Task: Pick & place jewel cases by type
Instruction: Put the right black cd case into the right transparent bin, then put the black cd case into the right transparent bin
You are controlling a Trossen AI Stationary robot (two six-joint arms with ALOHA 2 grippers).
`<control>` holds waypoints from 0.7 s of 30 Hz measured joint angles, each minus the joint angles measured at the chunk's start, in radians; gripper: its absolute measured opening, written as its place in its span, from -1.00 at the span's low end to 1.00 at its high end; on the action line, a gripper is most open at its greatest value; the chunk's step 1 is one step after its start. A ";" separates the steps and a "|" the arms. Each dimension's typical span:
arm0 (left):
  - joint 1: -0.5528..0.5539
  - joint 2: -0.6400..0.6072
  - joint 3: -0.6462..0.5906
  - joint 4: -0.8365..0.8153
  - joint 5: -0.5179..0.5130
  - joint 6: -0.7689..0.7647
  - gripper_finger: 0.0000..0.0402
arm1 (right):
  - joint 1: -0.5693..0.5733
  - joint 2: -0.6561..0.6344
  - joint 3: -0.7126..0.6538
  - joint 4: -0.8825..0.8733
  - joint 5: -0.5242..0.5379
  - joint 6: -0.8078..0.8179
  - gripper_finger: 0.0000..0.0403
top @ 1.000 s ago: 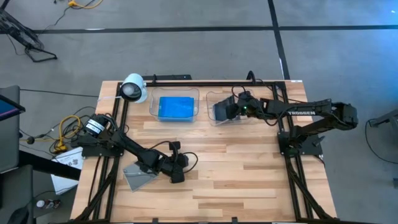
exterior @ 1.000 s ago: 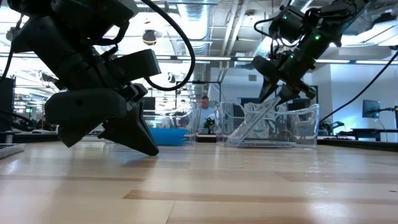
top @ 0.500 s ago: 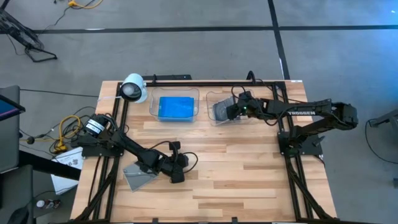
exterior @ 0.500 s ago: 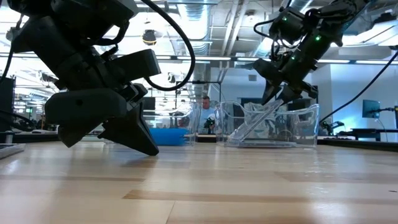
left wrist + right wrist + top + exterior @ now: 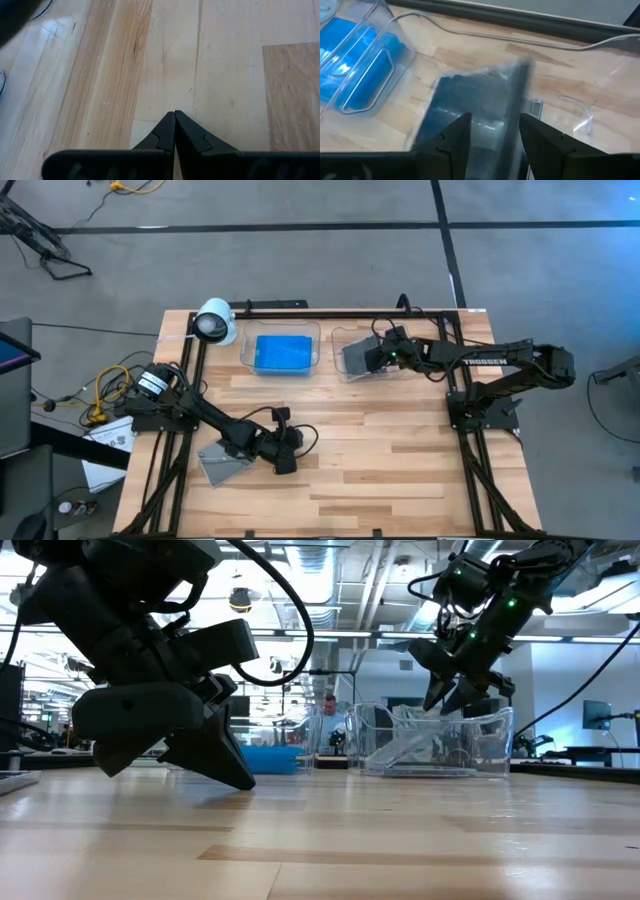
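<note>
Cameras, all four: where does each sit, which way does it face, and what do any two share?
High view: overhead, straight down; both arms, blue cases' tray.
Low view: table height, level across the table; left gripper near, right gripper over the clear tray.
Left wrist view: down at bare table; shut fingers.
Right wrist view: into the clear tray; open fingers above a grey jewel case.
Shared: high and right wrist views both show the blue cases.

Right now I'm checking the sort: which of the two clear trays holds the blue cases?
The left tray, beside the white camera, holds the blue cases. The right tray, under the right gripper, holds a grey case.
</note>
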 joint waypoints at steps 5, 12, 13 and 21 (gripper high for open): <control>0.000 0.000 0.000 0.000 0.000 0.000 -1.00 | 0.002 0.000 0.000 0.000 0.044 0.000 -0.21; 0.000 0.000 0.000 0.000 0.000 0.010 -1.00 | 0.015 0.000 0.001 0.000 0.054 -0.023 -0.21; 0.000 0.000 0.000 0.000 0.000 0.012 -1.00 | 0.025 0.000 0.007 -0.005 0.065 -0.036 -0.21; -0.001 0.000 0.002 -0.001 0.000 0.024 -1.00 | 0.209 -0.026 0.130 0.004 0.189 -0.196 -0.21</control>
